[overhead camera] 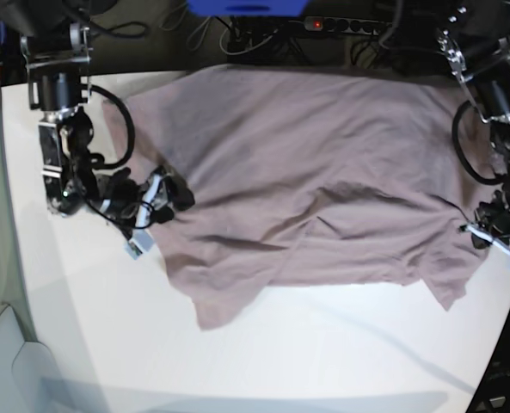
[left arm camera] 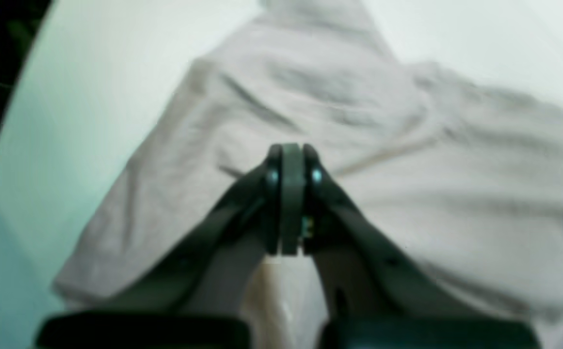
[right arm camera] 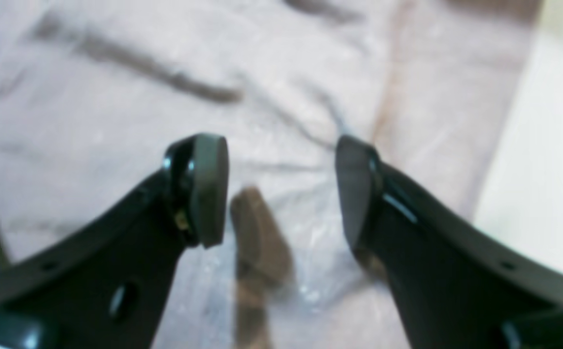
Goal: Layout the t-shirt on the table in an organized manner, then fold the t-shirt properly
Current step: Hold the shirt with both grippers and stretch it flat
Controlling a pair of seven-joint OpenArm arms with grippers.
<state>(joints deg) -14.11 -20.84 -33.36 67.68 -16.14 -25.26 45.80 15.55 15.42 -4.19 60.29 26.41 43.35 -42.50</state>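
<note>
Mauve cotton t-shirt (overhead camera: 323,181) lies spread across the far half of the white worktop (overhead camera: 323,361), wide and mostly flat, heavily creased. Its far edge runs along the worktop's back edge. One sleeve juts toward the near side at lower left of the base view, another corner at lower right. A long fold ridge crosses the middle of the cloth.

Right gripper (overhead camera: 170,191) sits at the shirt's edge on the left of the base view, low over the cloth. In the right wrist view its fingers (right arm camera: 211,189) stand spread wide apart, nothing between them but wrinkled fabric below (right arm camera: 116,121). A dark blurred shape shows on the cloth between the two tips, seemingly a shadow; cannot tell for sure. White worktop shows bare at the right margin of that view (right arm camera: 553,145).

Left gripper (overhead camera: 495,225) is at the opposite edge of the shirt, on the right of the base view, near the lower corner of the cloth. In the left wrist view its fingers (left arm camera: 281,194) are pressed flat together, pad against pad. No fabric visible between them; the tips hang over the shirt (left arm camera: 431,169), and whether they touch it is unclear from the blurred picture. Worktop (left arm camera: 92,72) curves away to the left of the cloth in that view.
</note>
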